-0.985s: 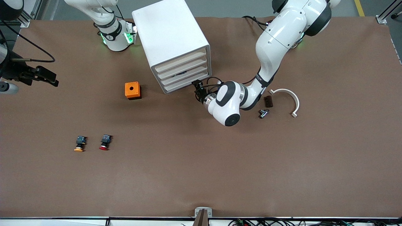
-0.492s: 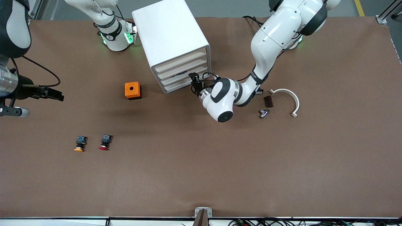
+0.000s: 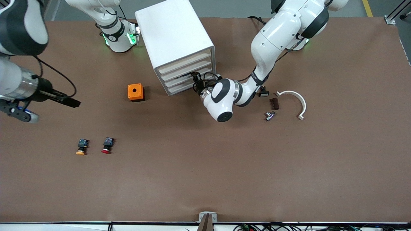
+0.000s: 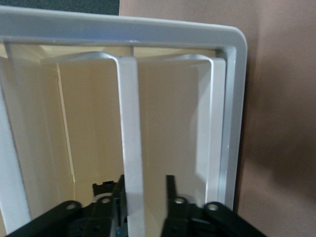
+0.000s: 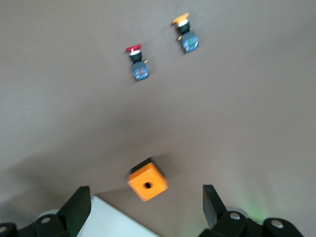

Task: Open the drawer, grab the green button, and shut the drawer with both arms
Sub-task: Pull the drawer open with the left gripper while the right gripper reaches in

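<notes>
Left tool (image 3: 195, 81) sits right at the drawer (image 3: 188, 78) front, fingers parted either side of its slat, so it's way nearer than the open right tool (image 3: 73, 102) hanging over bare desk (image 3: 224, 166); button's not visible.

Front cam high, faces robots; left wrist close on cabinet (image 4: 232, 98) (also in front view).

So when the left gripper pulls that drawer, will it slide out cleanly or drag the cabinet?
The drawer looks shallow and thin-walled, so it probably slides lightly. The left gripper straddles a narrow slat, which might flex. The cabinet stands loose on the table, unbraced by the right gripper, so it could shift.
</notes>
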{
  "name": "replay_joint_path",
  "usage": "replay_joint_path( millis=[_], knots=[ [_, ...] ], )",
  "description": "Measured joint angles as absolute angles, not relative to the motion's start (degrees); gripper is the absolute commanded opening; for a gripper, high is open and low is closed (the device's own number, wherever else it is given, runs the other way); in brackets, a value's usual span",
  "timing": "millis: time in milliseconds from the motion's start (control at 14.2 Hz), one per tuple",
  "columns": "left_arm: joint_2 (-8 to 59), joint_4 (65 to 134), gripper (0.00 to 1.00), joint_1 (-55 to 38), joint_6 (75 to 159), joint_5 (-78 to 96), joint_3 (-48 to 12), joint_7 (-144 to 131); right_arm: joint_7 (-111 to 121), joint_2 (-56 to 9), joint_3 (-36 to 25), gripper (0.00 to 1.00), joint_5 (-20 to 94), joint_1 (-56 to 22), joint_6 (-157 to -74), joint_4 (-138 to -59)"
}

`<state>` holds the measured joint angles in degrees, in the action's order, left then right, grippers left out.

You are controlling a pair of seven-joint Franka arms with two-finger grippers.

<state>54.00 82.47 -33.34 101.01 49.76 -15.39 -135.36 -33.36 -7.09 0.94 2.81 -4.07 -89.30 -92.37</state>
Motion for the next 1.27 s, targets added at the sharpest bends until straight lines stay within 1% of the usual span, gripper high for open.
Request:
replay_joint_path(
  millis=[352,704,774,844,915,985,1055,1126,1196,1266],
  knots=[
    [53.98,81.34,0.0,-31.48,100.33,49.88,-14.68,-135.09,-53.67,-7.41,1.31,1.0,4.24,-14.64,-95.28,-95.77],
    [53.96,78.3,0.0,-28.09,99.4,49.86,-10.76,-130.02,-72.01,-8.15,1.42,1.0,4.38,-24.54,-104.82,-100.96],
    [53.96,77.92,0.05,-27.86,99.45,49.9,-10.28,-129.18,-76.12,-8.61,1.43,1.0,4.39,-26.55,-106.74,-101.99],
    [53.96,77.69,0.14,-27.67,99.66,49.91,-10.05,-128.64,-80.07,-9.32,1.44,1.0,4.39,-28.65,-108.44,-102.61],
    [53.96,77.57,0.24,-27.49,99.88,49.91,-10.0,-128.32,-83.88,-10.29,1.44,1.0,4.39,-30.76,-110.17,-102.98],
    [53.96,77.49,0.37,-27.33,99.96,49.91,-9.98,-128.18,-87.4,-11.35,1.44,1.0,4.38,-32.8,-111.7,-103.17],
    [53.96,77.42,0.56,-27.21,100.52,49.91,-9.94,-127.92,-90.51,-12.51,1.43,1.0,4.35,-34.79,-113.01,-103.22],
    [53.96,77.39,0.83,-27.18,102.13,49.91,-9.77,-127.19,-93.26,-13.63,1.42,1.0,4.3,-36.62,-114.14,-103.23],
    [53.97,77.31,0.97,-27.11,103.2,49.91,-9.52,-126.74,-95.62,-14.61,1.41,1.0,4.06,-38.18,-114.9,-103.23],
    [53.97,77.25,1.0,-26.87,103.88,49.91,-9.26,-126.43,-97.75,-15.4,1.39,1.0,3.41,-39.47,-115.42,-103.23]
  ],
)
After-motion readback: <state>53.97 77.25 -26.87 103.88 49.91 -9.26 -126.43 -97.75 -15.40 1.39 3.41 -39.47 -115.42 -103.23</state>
